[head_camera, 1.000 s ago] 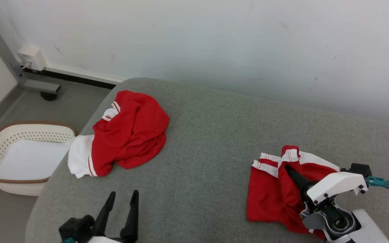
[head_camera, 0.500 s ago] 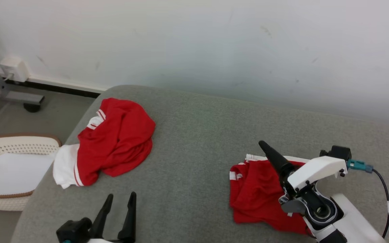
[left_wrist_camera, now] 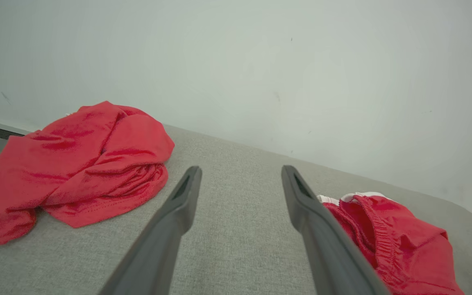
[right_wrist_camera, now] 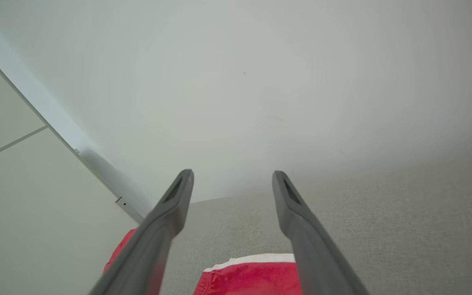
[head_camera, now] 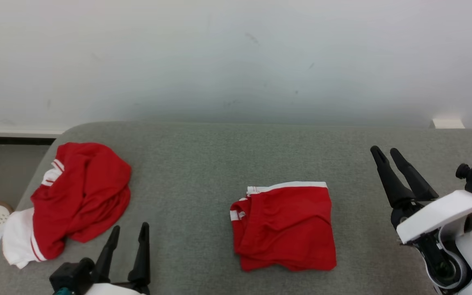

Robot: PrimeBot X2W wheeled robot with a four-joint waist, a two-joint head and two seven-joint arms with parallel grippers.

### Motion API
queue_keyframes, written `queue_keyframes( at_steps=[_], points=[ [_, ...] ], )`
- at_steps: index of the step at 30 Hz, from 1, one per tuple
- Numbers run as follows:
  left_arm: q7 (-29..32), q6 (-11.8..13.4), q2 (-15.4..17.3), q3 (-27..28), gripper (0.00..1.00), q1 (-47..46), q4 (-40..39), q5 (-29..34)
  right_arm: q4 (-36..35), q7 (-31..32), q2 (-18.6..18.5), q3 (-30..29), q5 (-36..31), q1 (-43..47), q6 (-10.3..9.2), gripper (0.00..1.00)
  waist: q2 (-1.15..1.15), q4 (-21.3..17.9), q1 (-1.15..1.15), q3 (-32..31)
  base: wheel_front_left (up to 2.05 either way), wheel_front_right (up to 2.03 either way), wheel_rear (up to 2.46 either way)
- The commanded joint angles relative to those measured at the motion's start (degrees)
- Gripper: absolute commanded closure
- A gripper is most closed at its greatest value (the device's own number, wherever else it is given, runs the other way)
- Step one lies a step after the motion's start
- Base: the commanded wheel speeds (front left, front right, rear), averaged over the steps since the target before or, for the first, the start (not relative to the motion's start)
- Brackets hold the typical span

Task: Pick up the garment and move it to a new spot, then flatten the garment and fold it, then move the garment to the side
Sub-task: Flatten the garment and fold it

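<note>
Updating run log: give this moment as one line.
folded garment: on grey surface, unheld | left jaws: open, empty | right jaws: open, empty | crumpled garment: far left

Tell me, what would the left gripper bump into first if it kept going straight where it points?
Probably nothing soft. The left gripper points through the bare gap between the crumpled red garment and the folded red shorts. The white wall behind looks first, though depth is unclear.

Red garment (head_camera: 287, 227) with white trim, grey cushion (head_camera: 195, 164), black hands.
</note>
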Motion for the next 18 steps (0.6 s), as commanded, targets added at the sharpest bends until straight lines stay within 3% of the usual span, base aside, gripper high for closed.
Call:
queue_keyframes(
  at_steps=[1, 5, 9, 18],
  points=[
    [-0.01, 0.10, 0.20, 0.48, 0.00, -0.32, -0.30, 1.01, -0.57, -1.29, -0.74, 0.07, -2.16, 1.51, 0.00, 0.00, 0.00, -1.85, 0.00, -0.02, 0.00, 0.00, 0.00],
    [0.00, 0.10, 0.20, 2.15, 0.00, -0.70, -0.89, 1.58, -1.11, -6.32, -3.11, -1.79, -12.00, 3.90, 0.00, 0.00, 0.00, -4.18, 0.00, -0.09, 0.00, 0.00, 0.00],
    [-0.01, 0.12, 0.19, 3.66, 0.00, -0.56, -1.93, 1.67, -0.50, -10.10, -2.12, -5.02, -20.58, 7.08, 0.00, 0.00, 0.00, -5.94, 0.00, -0.24, 0.00, 0.00, 0.00],
    [-0.01, 0.21, 0.17, 4.13, 0.00, 0.14, -2.29, 3.31, -0.47, -12.75, 4.27, -15.35, -36.72, 16.14, 0.00, 0.00, 0.00, -7.23, 0.00, -0.19, 0.00, 0.00, 0.00]
  ],
)
